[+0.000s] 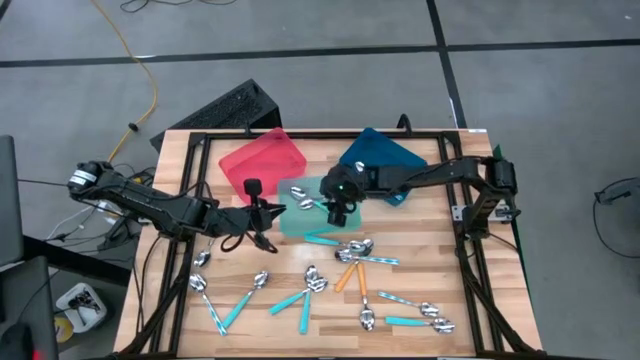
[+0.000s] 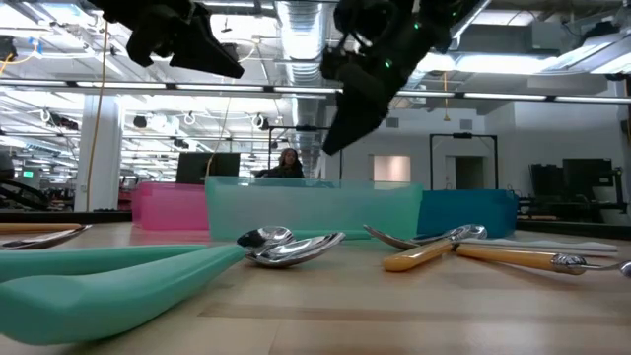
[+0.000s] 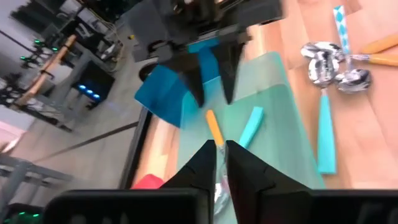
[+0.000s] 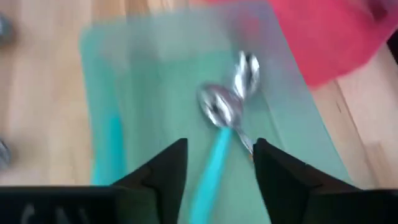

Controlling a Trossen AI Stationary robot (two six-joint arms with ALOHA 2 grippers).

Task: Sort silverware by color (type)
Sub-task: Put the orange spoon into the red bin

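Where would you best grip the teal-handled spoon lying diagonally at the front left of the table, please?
Probably take the teal-handled spoon by the middle of its handle, from straight above, with the fingers across it. It lies flat, its bowl is rounded and shiny, and the handle's end meets a pale-handled spoon, so avoid both ends.

Spoons [image 1: 352,252] — shiny bowls, teal, orange or pale handles — lie flat, scattered along the desk's near edge; two sit mid-desk.

Grey floor [image 1: 330,30] crossed by dark seams, a yellow cable [image 1: 128,45] trailing; bright ceiling ducting [image 2: 301,30] behind.
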